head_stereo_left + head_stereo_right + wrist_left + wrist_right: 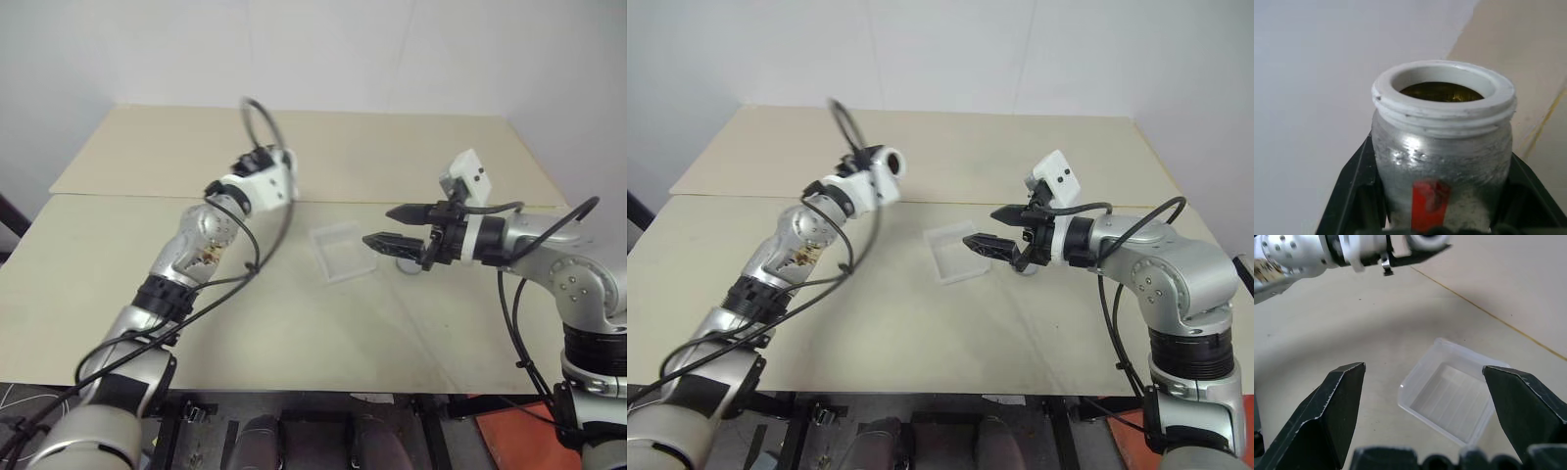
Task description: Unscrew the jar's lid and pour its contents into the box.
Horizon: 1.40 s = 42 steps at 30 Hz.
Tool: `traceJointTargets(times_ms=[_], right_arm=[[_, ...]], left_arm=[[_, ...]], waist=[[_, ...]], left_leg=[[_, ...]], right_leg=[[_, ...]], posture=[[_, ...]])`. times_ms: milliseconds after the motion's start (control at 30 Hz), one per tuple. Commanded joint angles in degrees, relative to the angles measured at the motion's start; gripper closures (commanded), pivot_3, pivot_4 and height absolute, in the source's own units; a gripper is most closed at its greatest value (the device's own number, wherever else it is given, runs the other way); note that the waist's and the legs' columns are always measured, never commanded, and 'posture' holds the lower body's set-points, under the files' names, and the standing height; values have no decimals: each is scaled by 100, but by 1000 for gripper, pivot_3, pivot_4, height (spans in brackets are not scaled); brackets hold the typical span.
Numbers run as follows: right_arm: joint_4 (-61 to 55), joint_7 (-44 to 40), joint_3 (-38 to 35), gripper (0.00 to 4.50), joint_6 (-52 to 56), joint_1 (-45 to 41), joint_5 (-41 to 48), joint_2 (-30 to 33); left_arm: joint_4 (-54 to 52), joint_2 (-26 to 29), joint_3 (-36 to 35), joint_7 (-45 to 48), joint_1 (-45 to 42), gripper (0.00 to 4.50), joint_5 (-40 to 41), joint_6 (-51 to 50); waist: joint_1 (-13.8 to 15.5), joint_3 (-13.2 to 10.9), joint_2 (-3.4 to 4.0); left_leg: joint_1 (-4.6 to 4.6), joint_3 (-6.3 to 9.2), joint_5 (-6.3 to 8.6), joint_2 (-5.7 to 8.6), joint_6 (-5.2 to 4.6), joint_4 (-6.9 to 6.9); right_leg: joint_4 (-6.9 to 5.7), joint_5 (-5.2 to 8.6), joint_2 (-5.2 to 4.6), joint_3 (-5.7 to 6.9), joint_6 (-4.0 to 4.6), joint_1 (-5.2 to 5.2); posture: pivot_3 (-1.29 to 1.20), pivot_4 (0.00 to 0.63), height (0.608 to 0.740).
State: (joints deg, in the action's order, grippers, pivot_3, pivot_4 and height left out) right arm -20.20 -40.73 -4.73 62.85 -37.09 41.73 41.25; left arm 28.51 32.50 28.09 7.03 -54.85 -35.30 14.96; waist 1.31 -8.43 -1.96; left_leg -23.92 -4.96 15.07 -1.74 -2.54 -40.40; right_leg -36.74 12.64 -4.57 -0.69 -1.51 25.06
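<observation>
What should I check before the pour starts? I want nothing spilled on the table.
1. Lid off the jar: ok, mouth open.
2. Left gripper shut on the jar: ok.
3. Contents in the jar: ok, brown pieces inside.
4. Box ready: ok, upright on the table, nothing inside.
5. Right gripper out of the way: not ok, open and close beside the box.
6. Jar over the box: not ok, off to the side.

You have a pale beige tabletop [294, 323] with a seam running across it from left to right. The clear box [342, 251] lies flat on it, near the middle, just on your side of that seam.
</observation>
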Motion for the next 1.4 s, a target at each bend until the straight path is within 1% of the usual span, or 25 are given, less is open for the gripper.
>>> traceJointTargets(times_ms=[33,133,200,300,333,567,700,867,967,1000,1067,1100,1167,1200,1233,1267,1333,1367,1400], right_arm=[[-74,-64,3,25,-156,-148,-49,120],[-78,-12,-6,25,-146,-196,-63,121],[-127,50,-53,25,-122,-185,-38,97],[-247,229,-151,25,-70,-113,3,33],[-295,307,-201,25,-43,-80,28,13],[-578,695,-492,25,110,106,266,-124],[-626,797,-563,25,131,160,382,-134],[-573,776,-553,25,87,157,398,-64],[-496,733,-511,25,39,107,381,-38],[-466,710,-500,25,19,85,378,-28],[-420,673,-482,25,-12,45,371,-16],[-399,656,-478,25,-23,26,368,-14],[-357,614,-481,25,-46,0,368,0],[-337,582,-485,25,-66,-3,373,11],[-325,552,-494,25,-82,4,378,25],[-314,522,-493,25,-98,7,376,36],[-269,438,-447,25,-157,-6,354,43],[-249,413,-427,25,-176,-15,344,44],[-214,381,-395,25,-200,-36,329,40]], left_arm=[[908,-75,1012,-1162,-910,2472,-1720,795],[1825,-312,2145,-2162,-1679,2472,-3278,663],[2256,-578,2650,-2705,-2024,2472,-3871,558],[2727,-916,3156,-3140,-2286,2472,-4373,562],[2832,-962,3351,-3447,-2320,2472,-4617,419],[3424,-1250,3317,-3662,-2489,2472,-4498,493],[3426,-1282,3298,-3675,-2484,2472,-4450,586],[3298,-1214,3055,-3617,-2442,2472,-4174,644],[3142,-1090,2666,-3504,-2401,2472,-3716,854],[3067,-1035,2373,-3261,-2334,2472,-3324,1066],[2847,-838,2011,-2992,-2218,2472,-2888,1271],[2754,-766,1694,-2573,-2090,2472,-2413,1445],[2489,-638,970,-1635,-1786,2472,-1391,1505],[2360,-622,564,-1066,-1609,2472,-746,1524],[2220,-616,296,-664,-1477,2472,-339,1496],[2060,-654,-11,-242,-1329,2472,115,1349],[1475,-950,-1132,955,-893,2472,1859,191],[1227,-1069,-1539,1322,-744,2472,2444,-313],[1026,-1183,-1949,1403,-553,2472,2920,-686]], waist=[[15,0,0],[18,0,0],[14,0,0],[1,0,0],[-4,0,0],[-48,-1,-1],[-48,-1,-2],[-50,-1,-2],[-55,-1,-2],[-56,-1,-2],[-59,-1,-2],[-69,-1,-2],[-89,-1,-1],[-95,-1,-1],[-96,-1,-1],[-95,-1,-1],[-100,-1,-1],[-96,-1,-1],[-93,-1,-1]], left_leg=[[0,-9,0,1,-1,-1],[-6,-27,0,1,-2,-6],[-10,-30,0,0,-2,-6],[-23,-29,1,-3,-3,-7],[-26,-30,1,-4,-3,-6],[-26,-19,0,-7,-2,-10],[-27,-7,1,-6,-3,-12],[-29,-2,1,-6,-4,-12],[-29,4,1,-7,-4,-13],[-28,6,1,-7,-4,-13],[-29,7,1,-8,-4,-13],[-28,8,1,-9,-4,-13],[-24,6,1,-12,-4,-13],[-23,5,1,-16,-4,-13],[-21,3,0,-18,-3,-13],[-21,3,0,-20,-3,-14],[-23,4,0,-18,-3,-22],[-25,6,1,-22,-3,-29],[-30,9,1,-22,-5,-37]], right_leg=[[0,-1,0,0,-2,0],[1,-4,1,2,-5,1],[1,-4,4,3,-6,5],[-1,-4,5,4,-7,17],[-3,-4,5,3,-7,21],[-4,-4,2,3,-7,23],[-4,-4,1,3,-7,23],[-4,-5,0,3,-8,23],[-4,-5,0,3,-8,24],[-4,-5,0,3,-8,23],[-4,-5,-1,2,-8,25],[-5,-5,-1,2,-8,25],[-8,-5,0,-2,-8,25],[-10,-5,0,-2,-7,25],[-12,-5,0,-2,-7,25],[-15,-5,0,-2,-7,25],[-17,-5,1,0,-7,23],[-25,-5,0,0,-7,23],[-31,-5,0,4,-7,22]], posture=[[0,150,740],[0,150,740],[0,150,740],[0,150,740],[0,150,740],[0,150,740],[0,150,740],[0,150,740],[0,150,740],[0,150,740],[0,150,740],[0,150,740],[0,150,740],[0,150,740],[0,150,740],[0,150,740],[0,150,740],[0,150,740],[0,150,740]])
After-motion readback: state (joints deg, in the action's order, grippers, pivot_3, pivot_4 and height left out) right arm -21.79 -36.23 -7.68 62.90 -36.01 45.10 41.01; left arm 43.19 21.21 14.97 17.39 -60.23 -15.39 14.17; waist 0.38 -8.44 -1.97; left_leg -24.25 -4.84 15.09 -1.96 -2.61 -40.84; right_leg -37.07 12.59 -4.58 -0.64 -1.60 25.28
